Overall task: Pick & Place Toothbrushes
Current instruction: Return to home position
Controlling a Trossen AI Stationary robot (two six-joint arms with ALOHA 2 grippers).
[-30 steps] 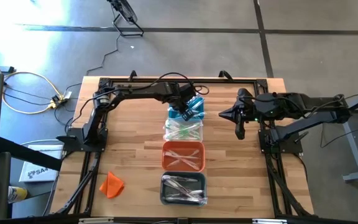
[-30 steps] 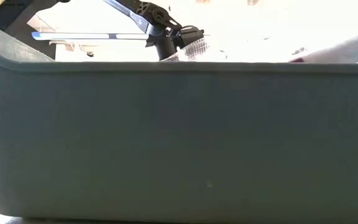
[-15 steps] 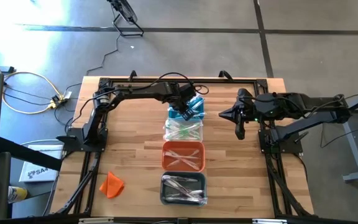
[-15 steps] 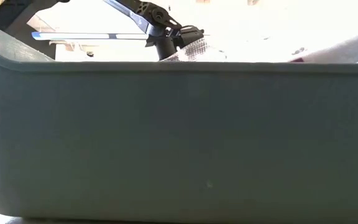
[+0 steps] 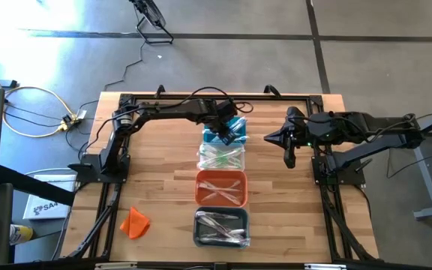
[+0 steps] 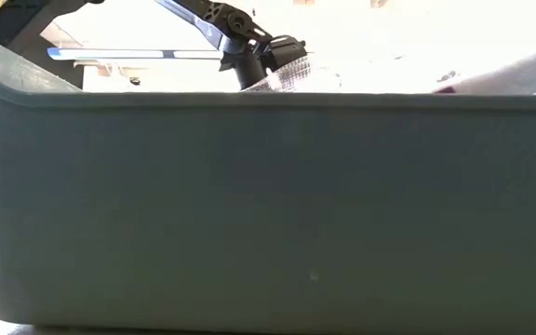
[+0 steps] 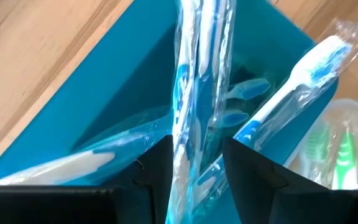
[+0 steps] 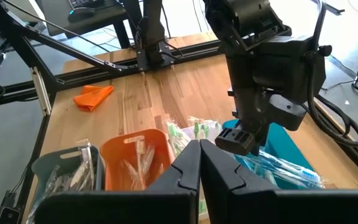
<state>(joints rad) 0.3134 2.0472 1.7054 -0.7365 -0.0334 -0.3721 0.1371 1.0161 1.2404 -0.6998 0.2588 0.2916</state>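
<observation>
- The toothbrushes (image 7: pixel 309 68) are thin sticks in clear crinkly wrappers. The ones seen close up are white and blue with blue and white bristles.
- Four bins sit in a row down the middle of the surface (image 5: pixel 163 195).
- The blue bin (image 7: pixel 110 81) holds the blue and white ones. They lean on a slant, and one head pokes over the rim toward the next bin.
- The clear bin (image 5: pixel 199 157) holds green ones that lie across it, side to side.
- The orange bin (image 5: pixel 199 187) holds pale ones that cross like an X.
- The grey bin (image 5: pixel 196 229) holds a wrapped heap, too jumbled to make out.
- The left end effector (image 7: pixel 197 152) hangs over the blue bin. It is partly open, and one wrapped toothbrush (image 7: pixel 194 81) runs lengthwise through the gap and down into the bin.
- The right end effector (image 8: pixel 199 149) waits off to the right of the bins. It is closed tight and holds nothing.
</observation>
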